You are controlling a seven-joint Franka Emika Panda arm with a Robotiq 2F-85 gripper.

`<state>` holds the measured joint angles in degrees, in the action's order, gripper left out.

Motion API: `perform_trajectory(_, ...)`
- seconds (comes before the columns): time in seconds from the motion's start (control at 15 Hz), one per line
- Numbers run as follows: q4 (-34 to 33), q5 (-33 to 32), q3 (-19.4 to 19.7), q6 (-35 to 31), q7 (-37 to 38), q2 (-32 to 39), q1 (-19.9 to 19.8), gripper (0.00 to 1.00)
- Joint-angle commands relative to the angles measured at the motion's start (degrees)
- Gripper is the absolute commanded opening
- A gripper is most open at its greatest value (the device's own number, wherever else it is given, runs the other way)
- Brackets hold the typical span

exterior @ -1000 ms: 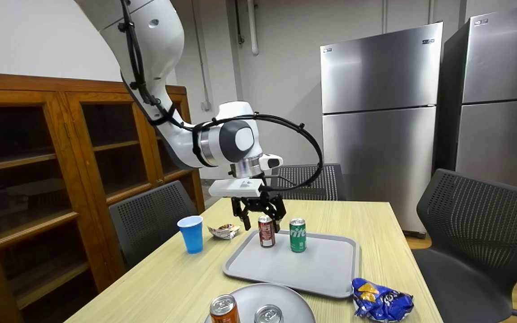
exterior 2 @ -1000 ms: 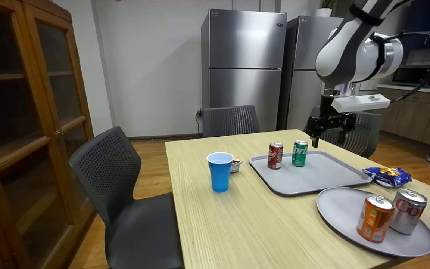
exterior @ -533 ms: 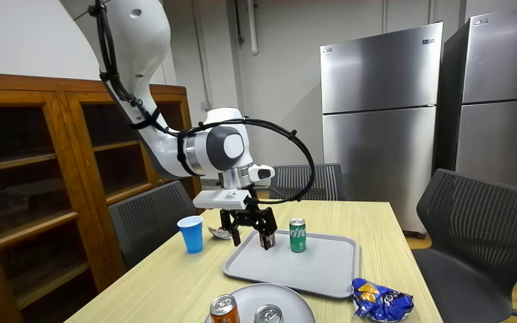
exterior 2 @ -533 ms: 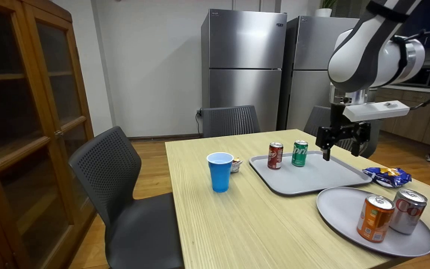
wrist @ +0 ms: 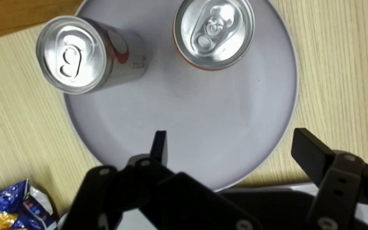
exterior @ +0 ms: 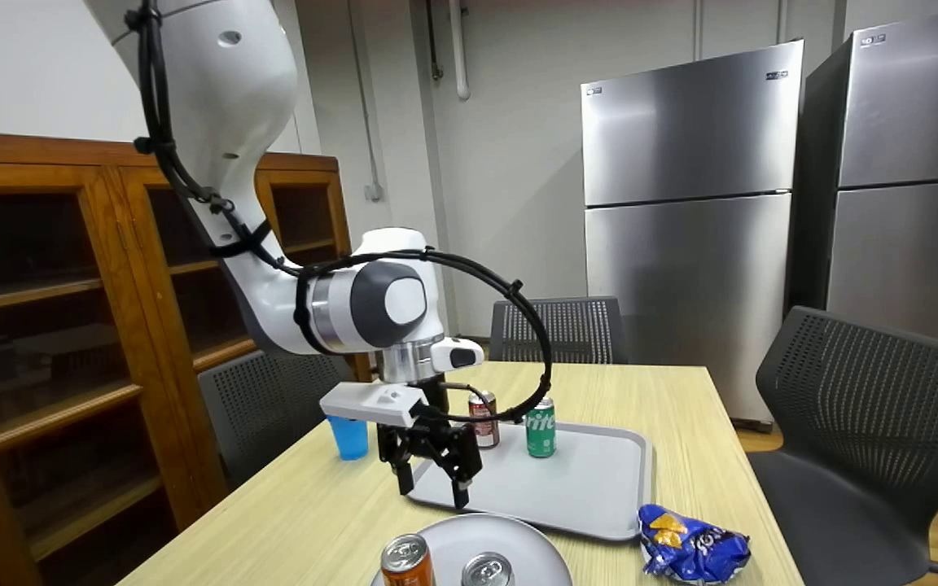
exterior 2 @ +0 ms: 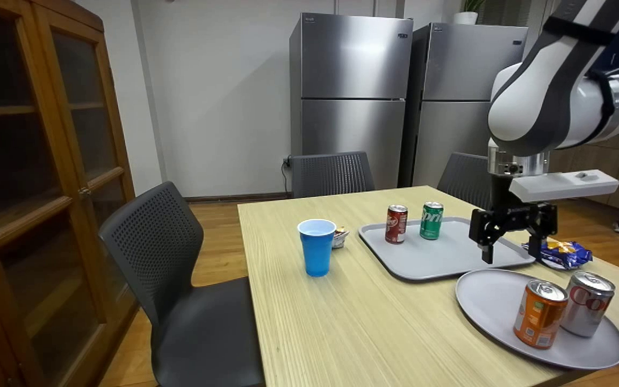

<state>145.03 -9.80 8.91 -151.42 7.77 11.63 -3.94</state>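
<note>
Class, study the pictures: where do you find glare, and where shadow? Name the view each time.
Wrist view: glare on top of the silver can and the orange can, soft shadow on the plate. In an exterior view: bright patch high on a refrigerator, slanting shadow on the wall beside it.

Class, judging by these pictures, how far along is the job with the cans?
Possibly done: the red can and green can stand upright on the tray. In hand: nothing; the hand hangs open near the round plate. Possibly left: the orange can and silver can, standing on that plate.
</note>
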Motion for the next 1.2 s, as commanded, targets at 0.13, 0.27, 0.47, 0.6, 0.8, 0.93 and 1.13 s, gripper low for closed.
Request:
perform_trajectory(0.13,5.04,-1.19,0.64,-1.20,4.24,-2.20,1.07,1.00)
perform_trajectory(0.27,6.14,-1.42,0.79,-1.22,4.92,-2.42,1.17,1.00)
perform_trajectory(0.47,7.56,-1.70,1.12,-1.41,6.10,-2.69,1.27,1.00)
perform_trajectory(0.6,8.45,-1.70,1.34,-1.62,6.73,-2.92,1.30,1.00)
perform_trajectory(0.8,9.74,-2.04,1.84,-1.71,7.59,-3.41,1.45,1.00)
perform_trajectory(0.93,10.39,-2.41,2.13,-1.60,8.10,-3.74,1.49,1.00)
perform_trajectory(1.13,11.14,-3.23,2.58,-1.53,8.79,-4.30,1.46,0.87)
